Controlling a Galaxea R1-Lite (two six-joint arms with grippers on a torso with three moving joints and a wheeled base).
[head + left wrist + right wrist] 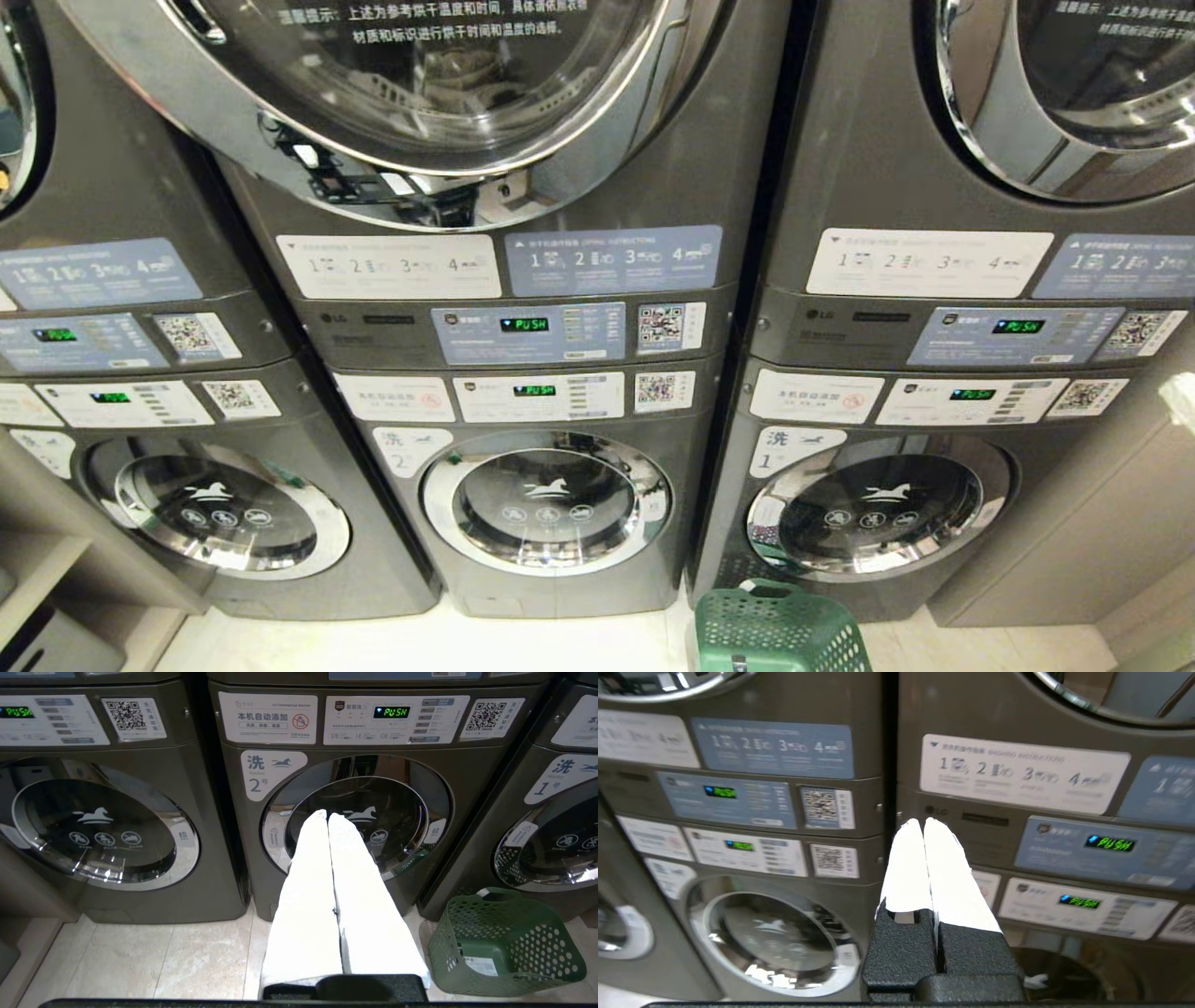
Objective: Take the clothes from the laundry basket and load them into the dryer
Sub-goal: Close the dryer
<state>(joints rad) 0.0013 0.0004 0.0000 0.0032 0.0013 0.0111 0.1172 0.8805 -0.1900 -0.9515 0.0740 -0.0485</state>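
Note:
The dryer (pixel 420 103) is the upper machine of the middle stack. Its big chrome-rimmed glass door juts past the cabinet's left edge, with my reflection showing in the lower rim. The green laundry basket (pixel 775 630) stands on the floor before the right-hand washer. Seen from the left wrist, the basket (pixel 504 942) holds only a paper label. The clothes are out of view. My left gripper (pixel 327 814) is shut and empty, pointing at washer number 2 (pixel 355 816). My right gripper (pixel 923 821) is shut and empty, held up at control-panel height before the seam between two stacks.
Three stacks of grey machines stand side by side, with a second dryer door (pixel 1074 84) at the upper right. Washers (pixel 546 499) with horse marks sit below. Pale tiled floor (pixel 140 956) lies in front, and shelving (pixel 56 579) is at the far left.

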